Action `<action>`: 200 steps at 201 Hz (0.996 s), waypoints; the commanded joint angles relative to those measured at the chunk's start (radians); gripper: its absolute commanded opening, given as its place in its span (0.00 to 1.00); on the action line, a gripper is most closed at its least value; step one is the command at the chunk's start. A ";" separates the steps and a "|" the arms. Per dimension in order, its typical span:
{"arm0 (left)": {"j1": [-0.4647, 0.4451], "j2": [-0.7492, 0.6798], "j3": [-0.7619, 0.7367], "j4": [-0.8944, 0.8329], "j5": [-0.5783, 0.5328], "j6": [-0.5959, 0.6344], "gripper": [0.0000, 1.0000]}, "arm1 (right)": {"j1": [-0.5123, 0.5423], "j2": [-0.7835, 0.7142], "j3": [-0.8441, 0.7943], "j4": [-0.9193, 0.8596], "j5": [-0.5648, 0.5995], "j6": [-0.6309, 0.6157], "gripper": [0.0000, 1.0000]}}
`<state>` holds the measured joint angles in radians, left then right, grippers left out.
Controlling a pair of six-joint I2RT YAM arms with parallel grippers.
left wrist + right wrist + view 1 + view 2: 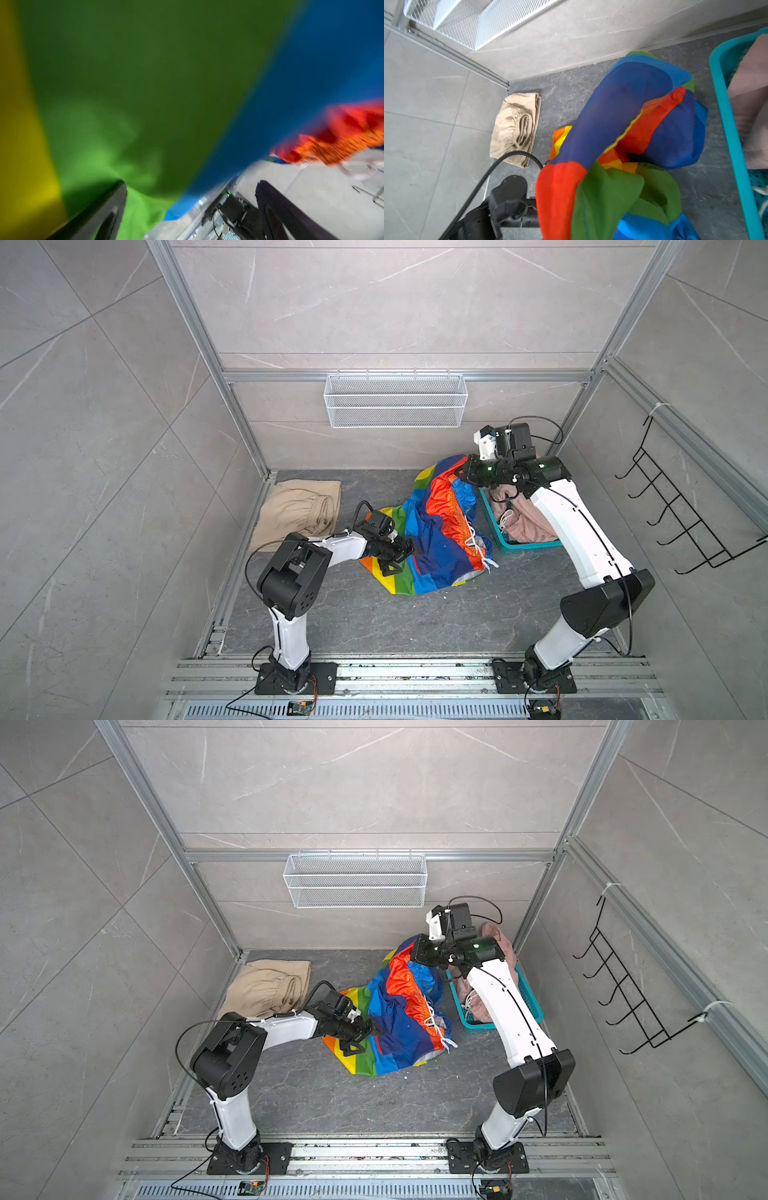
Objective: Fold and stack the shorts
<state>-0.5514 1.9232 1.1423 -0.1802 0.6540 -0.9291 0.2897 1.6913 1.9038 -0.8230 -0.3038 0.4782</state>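
While the right jaws pinch shut on their upper corner, the rainbow-striped shorts (440, 531) drape mid-frame onto the counter (374, 622), long axis slanting upper right to lower left. Left jaws gape wide at the lower-left hem, holding nothing; beige shorts (297, 510) lie folded at left, pink shorts (528, 522) in the basket (528, 548).

Pale grey marble-look tile walls (395, 302) enclose a darker grey stone floor (374, 614), evenly lit. An aluminium frame (270, 376) edges the walls; a white mesh basket (395, 400) hangs on its back bar, a black hook rack (685, 506) on the right wall
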 commanded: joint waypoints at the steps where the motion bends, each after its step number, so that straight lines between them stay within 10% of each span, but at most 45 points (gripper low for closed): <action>1: 0.054 0.098 0.125 -0.133 -0.063 0.133 1.00 | -0.019 0.009 0.009 0.032 -0.040 0.018 0.00; 127: 0.188 0.518 1.264 -0.736 -0.314 0.446 1.00 | -0.102 -0.351 -0.818 0.171 -0.070 0.059 0.00; 154: 0.184 0.282 1.065 -0.713 -0.377 0.485 1.00 | -0.089 -0.384 -0.986 0.257 -0.099 0.108 0.00; 200: 0.028 -0.101 0.404 -0.360 -0.125 0.242 1.00 | -0.094 -0.360 -0.937 0.226 -0.059 0.062 0.00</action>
<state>-0.4103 1.9472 1.7493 -0.7044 0.3820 -0.5610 0.1978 1.3289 0.9016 -0.6151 -0.3813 0.5575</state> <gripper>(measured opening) 0.996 0.049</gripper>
